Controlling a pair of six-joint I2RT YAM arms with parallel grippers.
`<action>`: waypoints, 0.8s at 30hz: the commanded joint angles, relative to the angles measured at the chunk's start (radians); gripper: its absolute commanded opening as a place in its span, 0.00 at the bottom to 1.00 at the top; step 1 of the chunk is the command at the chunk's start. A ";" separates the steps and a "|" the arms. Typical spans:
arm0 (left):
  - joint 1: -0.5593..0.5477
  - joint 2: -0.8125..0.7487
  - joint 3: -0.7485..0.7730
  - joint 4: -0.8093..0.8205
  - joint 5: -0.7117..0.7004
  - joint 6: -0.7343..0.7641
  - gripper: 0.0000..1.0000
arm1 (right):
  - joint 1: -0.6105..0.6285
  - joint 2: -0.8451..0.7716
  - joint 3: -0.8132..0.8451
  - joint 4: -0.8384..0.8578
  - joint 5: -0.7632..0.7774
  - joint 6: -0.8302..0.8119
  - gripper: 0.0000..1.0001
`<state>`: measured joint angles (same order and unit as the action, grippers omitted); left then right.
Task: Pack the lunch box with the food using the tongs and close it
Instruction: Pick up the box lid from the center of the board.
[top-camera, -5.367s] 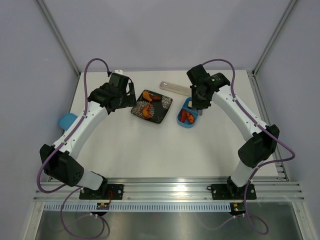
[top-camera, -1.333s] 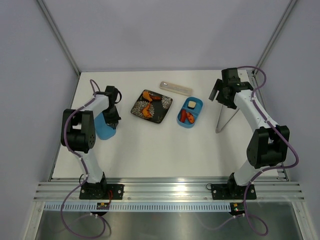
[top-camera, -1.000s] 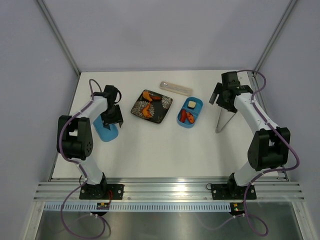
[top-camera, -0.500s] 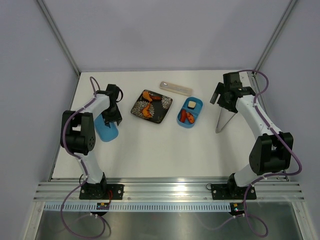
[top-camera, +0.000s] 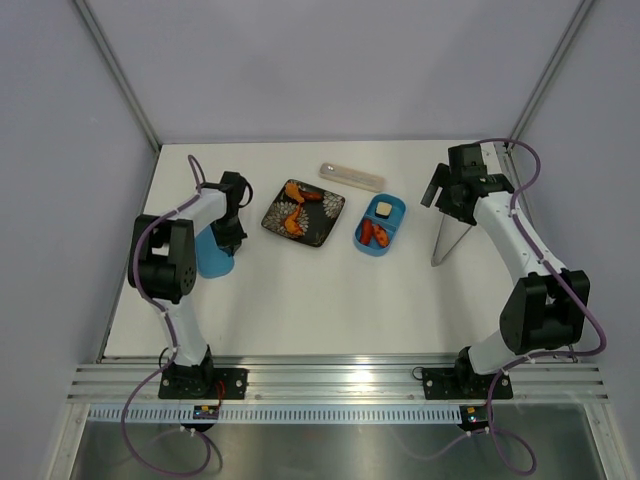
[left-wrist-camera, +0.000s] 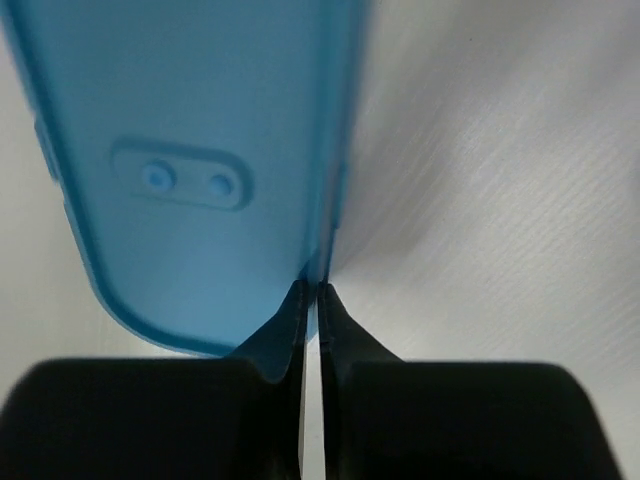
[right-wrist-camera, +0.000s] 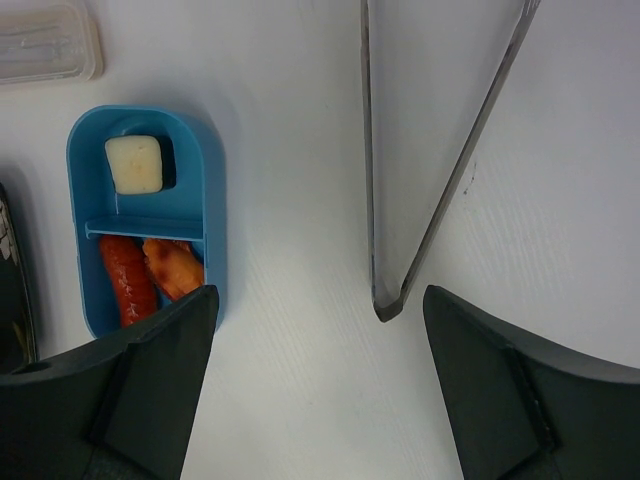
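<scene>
Pinching the lid (left-wrist-camera: 190, 170) by its rim, the left gripper (left-wrist-camera: 310, 292) is holding narrow, jaws almost meeting with only the thin blue edge between them. An edge grip is probably the only option here, since the lid is wide and thin. It is sitting at the far left, well apart from the lunch box (top-camera: 380, 226), so it is likely waiting for the closing step.

The right gripper (right-wrist-camera: 318, 310) is hanging wide and empty just above the tongs (right-wrist-camera: 388, 298). These are lying unheld on the table to the right of the box, arms splayed in a V with the joined end toward the gripper, which looks handy for a pickup.

The lunch box is standing open near the table's middle. It is holding a beige block (right-wrist-camera: 133, 163) in one compartment, and a red sausage (right-wrist-camera: 122, 278) and an orange piece (right-wrist-camera: 176, 266) in the other. More orange food (top-camera: 294, 207) is waiting on the black plate (top-camera: 325, 232) just left of the box, so packing looks unfinished.

The overhead view is giving the layout, including the translucent case (top-camera: 352, 177) behind the box, but is hiding both jaw states. The left wrist view is showing the rim pinch and nothing else. The right wrist view is showing the box contents and the bare gap between its fingers.
</scene>
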<state>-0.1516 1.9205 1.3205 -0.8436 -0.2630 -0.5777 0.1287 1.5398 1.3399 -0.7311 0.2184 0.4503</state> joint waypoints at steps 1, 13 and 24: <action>-0.002 -0.009 -0.012 0.037 0.022 0.002 0.00 | -0.001 -0.053 -0.007 -0.002 0.013 0.004 0.91; -0.003 -0.256 -0.041 -0.023 0.114 0.104 0.00 | -0.001 -0.076 -0.010 -0.010 -0.033 0.024 0.91; -0.003 -0.340 -0.017 -0.034 0.257 0.124 0.00 | 0.093 0.022 0.158 -0.082 -0.203 0.036 0.91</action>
<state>-0.1520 1.6245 1.2736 -0.8761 -0.0723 -0.4713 0.1677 1.5280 1.4071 -0.7841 0.0967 0.4679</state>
